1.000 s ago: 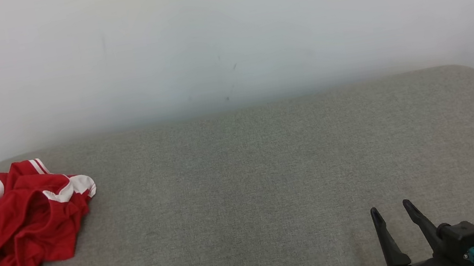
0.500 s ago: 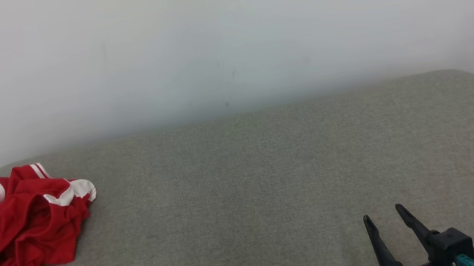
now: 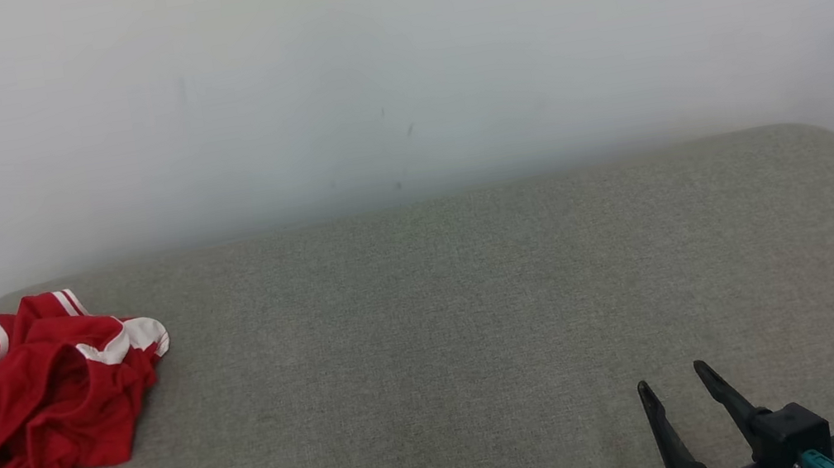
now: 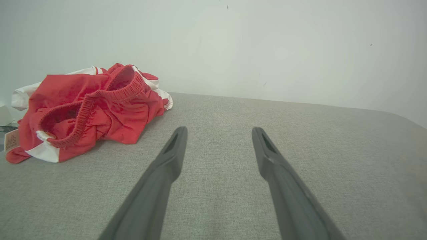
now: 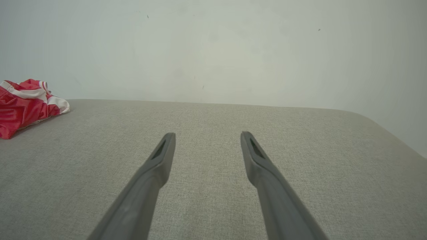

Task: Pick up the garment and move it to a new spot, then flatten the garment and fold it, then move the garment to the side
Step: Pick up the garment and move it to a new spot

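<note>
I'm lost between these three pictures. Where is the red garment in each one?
Head view: garment, far left on the grey table.
Left wrist view: garment, upper left.
Right wrist view: garment, left edge, partly cut off.
Shared landmark: the white wall behind the table.

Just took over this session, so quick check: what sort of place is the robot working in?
Probably a bare test room or lab set up for garment folding rather than a home: a wide grey fabric-covered table stands before a plain white wall, with a crumpled red-and-white garment at its left end.
</note>
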`<state>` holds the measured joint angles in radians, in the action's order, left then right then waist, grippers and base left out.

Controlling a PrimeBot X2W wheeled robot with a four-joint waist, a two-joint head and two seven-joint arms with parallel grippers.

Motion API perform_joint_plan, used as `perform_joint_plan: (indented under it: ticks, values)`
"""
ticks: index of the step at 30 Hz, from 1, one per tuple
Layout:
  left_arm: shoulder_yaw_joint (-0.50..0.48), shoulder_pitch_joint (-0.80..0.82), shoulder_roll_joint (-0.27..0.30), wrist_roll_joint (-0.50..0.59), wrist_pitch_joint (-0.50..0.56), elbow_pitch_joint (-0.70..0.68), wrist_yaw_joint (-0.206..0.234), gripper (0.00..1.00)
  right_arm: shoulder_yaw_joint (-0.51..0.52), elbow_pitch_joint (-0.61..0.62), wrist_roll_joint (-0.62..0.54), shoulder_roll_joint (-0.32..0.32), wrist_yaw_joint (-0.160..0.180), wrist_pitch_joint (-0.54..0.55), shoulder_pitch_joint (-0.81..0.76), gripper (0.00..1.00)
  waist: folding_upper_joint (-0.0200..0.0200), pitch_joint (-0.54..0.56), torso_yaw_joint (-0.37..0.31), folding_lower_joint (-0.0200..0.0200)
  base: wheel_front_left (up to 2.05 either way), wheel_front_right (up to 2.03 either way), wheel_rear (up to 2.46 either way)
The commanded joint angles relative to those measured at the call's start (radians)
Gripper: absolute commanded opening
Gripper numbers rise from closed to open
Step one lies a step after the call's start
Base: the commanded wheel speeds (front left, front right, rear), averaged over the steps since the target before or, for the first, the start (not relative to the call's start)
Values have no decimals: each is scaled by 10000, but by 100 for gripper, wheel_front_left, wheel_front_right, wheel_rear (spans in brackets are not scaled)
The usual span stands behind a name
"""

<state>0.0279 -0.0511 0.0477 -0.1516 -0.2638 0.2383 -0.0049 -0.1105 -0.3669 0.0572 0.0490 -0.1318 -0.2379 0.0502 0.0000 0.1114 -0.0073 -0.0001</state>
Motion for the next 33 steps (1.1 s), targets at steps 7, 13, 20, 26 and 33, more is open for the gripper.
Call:
perform_joint_plan:
  ticks: [7,13,20,26,33]
  values:
    - [-111,-17,51,-199,-12,-44,54,100,65,63,127,20,21,-58,-120,100,0,-62,444,1,0,0,0]
    - [-363,-75,51,-204,-12,-68,6,100,22,105,226,20,21,-100,-228,100,0,-98,1334,1,0,0,0]
    - [-696,-187,78,-138,-12,-67,9,100,-136,25,487,22,21,-159,-285,100,0,-37,2623,1,0,0,0]
    - [-850,-304,136,-35,-12,-221,13,100,-326,-77,702,20,21,-201,-238,100,0,14,3565,1,0,0,0]
    - [-931,-621,149,74,-12,-452,122,100,-568,-174,965,19,21,-250,-200,100,0,68,4290,1,0,0,0]
